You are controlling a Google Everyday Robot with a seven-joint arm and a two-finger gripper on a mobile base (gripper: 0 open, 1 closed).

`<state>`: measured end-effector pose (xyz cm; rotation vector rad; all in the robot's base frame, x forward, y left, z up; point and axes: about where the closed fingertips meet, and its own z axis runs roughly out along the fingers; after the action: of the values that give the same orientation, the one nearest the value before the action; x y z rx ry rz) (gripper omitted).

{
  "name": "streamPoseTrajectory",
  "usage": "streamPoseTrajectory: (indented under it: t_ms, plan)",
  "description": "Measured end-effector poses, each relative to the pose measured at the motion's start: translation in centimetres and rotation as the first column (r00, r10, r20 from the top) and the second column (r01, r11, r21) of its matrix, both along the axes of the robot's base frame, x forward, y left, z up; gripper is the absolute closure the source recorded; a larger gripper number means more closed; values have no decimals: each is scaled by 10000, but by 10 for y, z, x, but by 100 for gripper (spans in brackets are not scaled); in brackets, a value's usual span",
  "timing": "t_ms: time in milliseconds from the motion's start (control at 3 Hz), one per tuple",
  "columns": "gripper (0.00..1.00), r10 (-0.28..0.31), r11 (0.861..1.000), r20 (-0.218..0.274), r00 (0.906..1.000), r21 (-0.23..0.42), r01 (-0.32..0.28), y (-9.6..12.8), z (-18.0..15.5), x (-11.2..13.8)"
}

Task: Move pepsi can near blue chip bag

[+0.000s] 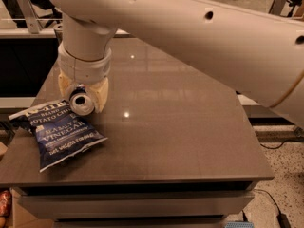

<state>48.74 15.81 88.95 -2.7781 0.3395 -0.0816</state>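
Observation:
My gripper (83, 99) hangs from the big white arm at the left of the grey table (180, 127). Its cream fingers (100, 95) are shut on the pepsi can (81, 102), which lies sideways with its silver end facing the camera. The can is held just above the upper right corner of the blue chip bag (57, 133). The bag lies flat near the table's front left, with a white top band and white lettering. I cannot tell whether the can touches the bag or the table.
The white arm (199, 37) spans the upper part of the view and hides the back of the table. A dark counter and metal rail (28, 18) stand behind on the left. The floor (285, 175) lies to the right of the table.

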Motion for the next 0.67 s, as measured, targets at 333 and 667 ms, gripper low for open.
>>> streamPoseTrajectory:
  t_ms: [333,667]
  plan:
    - [100,-3,10000,-247,9997,43,5,-1,-10,-10]
    - [100,-58,10000,-389,9992,9,58,-7,-18,-14]
